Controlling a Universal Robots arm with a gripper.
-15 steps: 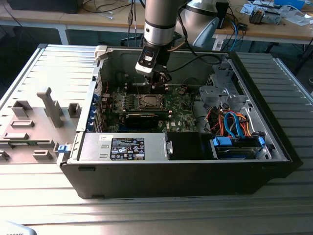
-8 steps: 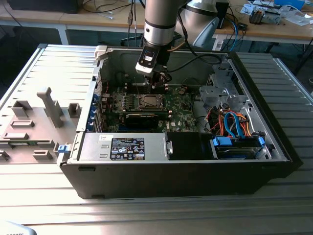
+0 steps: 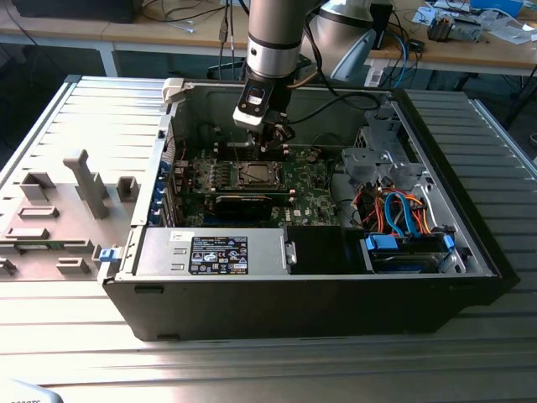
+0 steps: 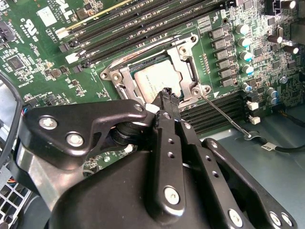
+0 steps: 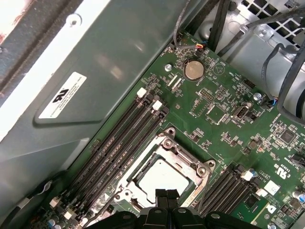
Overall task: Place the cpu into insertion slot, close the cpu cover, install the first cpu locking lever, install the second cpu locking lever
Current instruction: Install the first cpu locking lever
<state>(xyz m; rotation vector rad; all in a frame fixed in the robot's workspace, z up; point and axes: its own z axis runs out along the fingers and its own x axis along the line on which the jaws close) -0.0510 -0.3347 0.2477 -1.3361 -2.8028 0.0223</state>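
Cpu [image 4: 155, 78]: seated flat in the insertion slot [image 3: 256, 174], pale face up. The cpu cover [image 4: 187, 64] is down over it, its silvery frame ringing the plate.

Sweep across the exterior view, from its left:
- Grey plastic fixtures [image 3: 84, 189] stand on the ribbed table [image 3: 50, 311], outside the open computer case [image 3: 336, 306].
- The power supply [image 3: 214, 252] lies along the case's near wall.
- The green board [image 3: 306, 180] is mid-case, with the slot near its middle.
- My gripper [image 3: 281, 144] hangs off the arm [image 3: 273, 38] over the board, just behind the slot.
- The drive bay [image 3: 407, 252] is at that view's right, with blue and orange cables [image 3: 403, 210] looping above it.

Close in, second wrist view:
- My jaws are pressed together with nothing between them.
- The tips hover at the slot's edge over the cover's frame. I cannot tell whether they touch it.
- A thin wire lever [image 4: 224, 117] runs out from the slot's corner, slanting away across the memory slots [image 4: 224, 102]. Its hooked end is near the board's edge.

First wrist view:
- More long black memory slots flank the slot on the side toward the case wall.
- A coin battery [image 5: 194, 70] sits well apart from the slot, near the board's far corner.
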